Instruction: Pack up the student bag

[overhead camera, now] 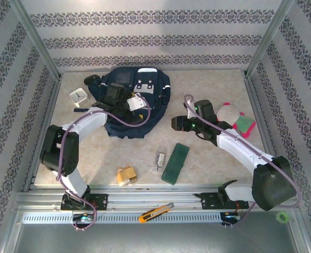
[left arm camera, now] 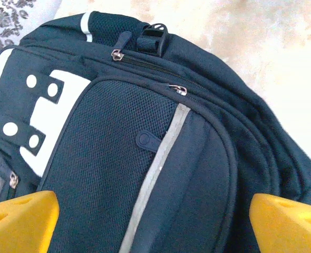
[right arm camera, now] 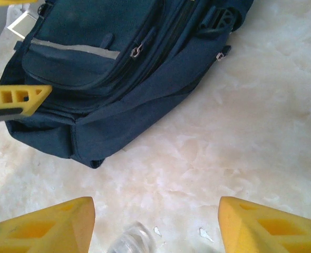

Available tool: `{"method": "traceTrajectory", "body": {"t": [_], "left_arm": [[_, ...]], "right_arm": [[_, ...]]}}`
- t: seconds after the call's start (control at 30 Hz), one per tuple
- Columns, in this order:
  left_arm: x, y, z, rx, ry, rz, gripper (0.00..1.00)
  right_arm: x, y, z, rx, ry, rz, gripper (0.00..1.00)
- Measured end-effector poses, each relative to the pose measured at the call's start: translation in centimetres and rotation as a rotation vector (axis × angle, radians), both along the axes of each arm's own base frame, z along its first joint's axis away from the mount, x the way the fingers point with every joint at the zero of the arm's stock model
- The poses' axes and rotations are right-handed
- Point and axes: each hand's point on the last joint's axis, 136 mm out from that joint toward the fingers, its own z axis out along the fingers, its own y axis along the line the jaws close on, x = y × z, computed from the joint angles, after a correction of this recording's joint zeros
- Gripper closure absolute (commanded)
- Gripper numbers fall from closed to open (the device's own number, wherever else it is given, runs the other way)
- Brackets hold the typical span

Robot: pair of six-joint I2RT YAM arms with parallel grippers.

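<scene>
The bag [overhead camera: 156, 108] lies flat at the far middle of the table [overhead camera: 142, 150], its zips apparently closed. We see the left gripper [left arm camera: 153, 219] just above its front pocket [left arm camera: 108, 158], fingers [left arm camera: 18, 216] apart, holding nothing. The right gripper [right arm camera: 155, 226] hangs over bare table beside the bag, also apart and empty. We judge the small zip pull [left arm camera: 178, 89] could slip from the fingers, or the unpinned bag slide when tugged.

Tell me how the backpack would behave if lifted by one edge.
Probably floppy: the backpack lies slumped and creased, so it likely sags. It looks flat, perhaps nearly empty and light. Its mesh panel looks rough, likely grippy.
</scene>
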Motion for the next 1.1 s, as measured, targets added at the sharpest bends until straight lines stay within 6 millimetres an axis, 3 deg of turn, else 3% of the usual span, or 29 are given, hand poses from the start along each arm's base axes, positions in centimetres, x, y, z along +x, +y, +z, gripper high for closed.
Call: {"method": "traceTrajectory", "body": {"t": [0.13, 0.43, 0.67, 0.83, 1.0, 1.1], "left_arm": [[1.1, -0.3, -1.5, 0.049, 0.004, -0.043, 0.01], [1.8, -0.6, -4.7, 0.092, 0.049, -0.08, 0.01], [0.5, -1.3, -4.0, 0.062, 0.07, -0.14, 0.01], [-0.6, -0.7, -5.0, 0.101, 0.108, -0.154, 0.01], [-0.5, -0.3, -5.9, 0.124, 0.096, -0.12, 0.01], [0.4, -0.4, -5.5, 0.119, 0.062, -0.09, 0.09]], "right_arm": [[0.0, 0.0, 0.0, 0.0, 0.001, 0.001, 0.37], [0.0, 0.3, 0.2, 0.002, -0.003, 0.007, 0.37], [0.0, 0.3, 0.3, 0.003, -0.005, 0.007, 0.37], [0.0, 0.3, 0.4, 0.004, -0.009, 0.007, 0.36], [0.0, 0.3, 0.5, 0.006, -0.013, 0.007, 0.36], [0.1, 0.3, 0.6, 0.008, -0.017, 0.007, 0.36]]}}
